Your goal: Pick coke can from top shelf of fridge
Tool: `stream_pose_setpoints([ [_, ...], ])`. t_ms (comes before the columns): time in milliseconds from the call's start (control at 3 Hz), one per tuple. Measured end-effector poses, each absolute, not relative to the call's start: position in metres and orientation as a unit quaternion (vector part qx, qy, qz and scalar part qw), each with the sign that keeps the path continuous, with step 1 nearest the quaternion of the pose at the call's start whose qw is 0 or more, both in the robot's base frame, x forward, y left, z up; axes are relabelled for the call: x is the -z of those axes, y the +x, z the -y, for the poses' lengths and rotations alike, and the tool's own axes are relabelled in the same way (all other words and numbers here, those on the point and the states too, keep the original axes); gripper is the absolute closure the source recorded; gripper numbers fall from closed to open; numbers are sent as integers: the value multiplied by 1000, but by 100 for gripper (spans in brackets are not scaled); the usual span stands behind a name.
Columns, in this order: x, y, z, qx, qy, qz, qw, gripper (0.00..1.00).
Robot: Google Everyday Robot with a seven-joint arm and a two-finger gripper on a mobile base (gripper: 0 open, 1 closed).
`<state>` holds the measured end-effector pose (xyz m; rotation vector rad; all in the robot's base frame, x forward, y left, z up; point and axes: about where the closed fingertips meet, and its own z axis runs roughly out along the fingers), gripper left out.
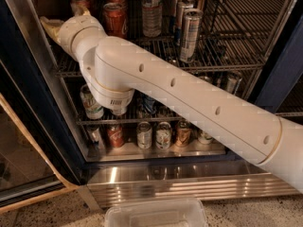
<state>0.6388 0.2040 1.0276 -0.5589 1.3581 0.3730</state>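
In the fridge (29, 96), on the top shelf (227, 56), the coke can (116, 19) stands beside the end effector (50, 25); gripper part open, hold unclear.

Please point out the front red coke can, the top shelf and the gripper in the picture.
coke can (116, 20): camera view, its red side wall.
top shelf (227, 56): camera view, bare wire bars on the right.
gripper (60, 22): camera view, tan end at the shelf's left, beside the can.

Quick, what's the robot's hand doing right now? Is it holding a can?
Gripper: at the left end of the top shelf, near a coke can; part open; whether it is holding anything cannot be told.
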Motion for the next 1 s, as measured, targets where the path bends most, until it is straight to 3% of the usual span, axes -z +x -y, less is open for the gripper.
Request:
stream_pose_setpoints([
  [1000, -1022, 666, -202, -148, -234, -632, 724, 40],
])
